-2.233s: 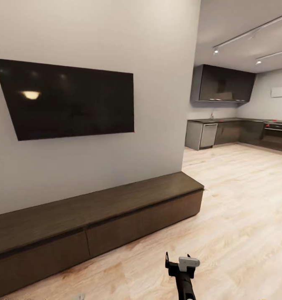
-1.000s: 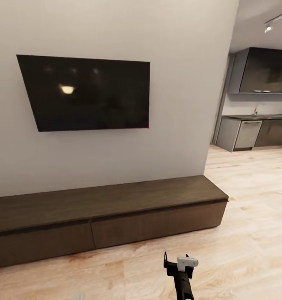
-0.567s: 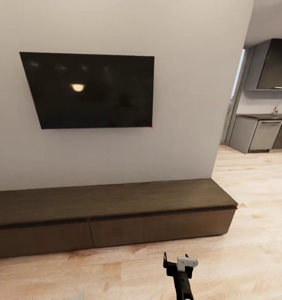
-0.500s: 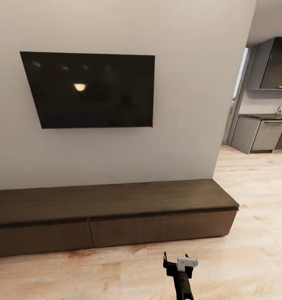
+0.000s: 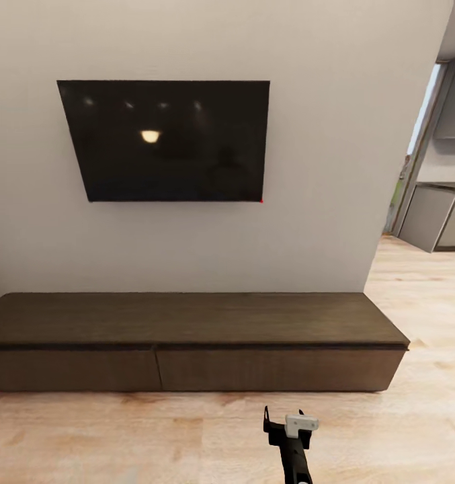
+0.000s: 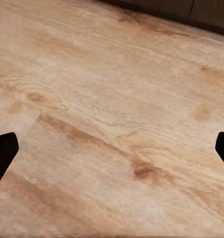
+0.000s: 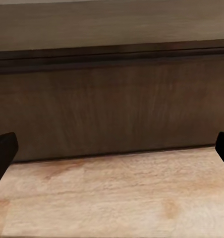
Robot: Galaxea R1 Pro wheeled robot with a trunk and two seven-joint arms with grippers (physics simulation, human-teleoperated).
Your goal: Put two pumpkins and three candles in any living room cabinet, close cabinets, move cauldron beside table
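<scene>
Pale wall (image 5: 321, 134) straight ahead, with a dark TV (image 5: 170, 141) hung on it and a soft lamp glare on the screen. Under it runs the cabinet (image 5: 187, 336), long, low and dark brown, sitting on the light wood plank floor (image 5: 153, 437). Both drawer fronts that show are flush with the frame, a thin seam between them just left of centre, and the top is bare. Off to the right the wall ends and a strip of grey kitchen units (image 5: 439, 215) peeks through the opening.

Low in the head view, the right gripper (image 5: 284, 430) rises on its black arm, a white block on its wrist, standing over the floor in front of the cabinet and well apart from it. In the right wrist view its jaws are spread wide, one dark fingertip (image 7: 3, 153) at each edge, nothing between them, pointed at the cabinet's front panel (image 7: 112, 109) where it meets the floor. The left gripper (image 6: 112, 153) is released too, tips far apart, empty, looking down at bare planks, with a sliver of the cabinet's base in the far corner.
</scene>
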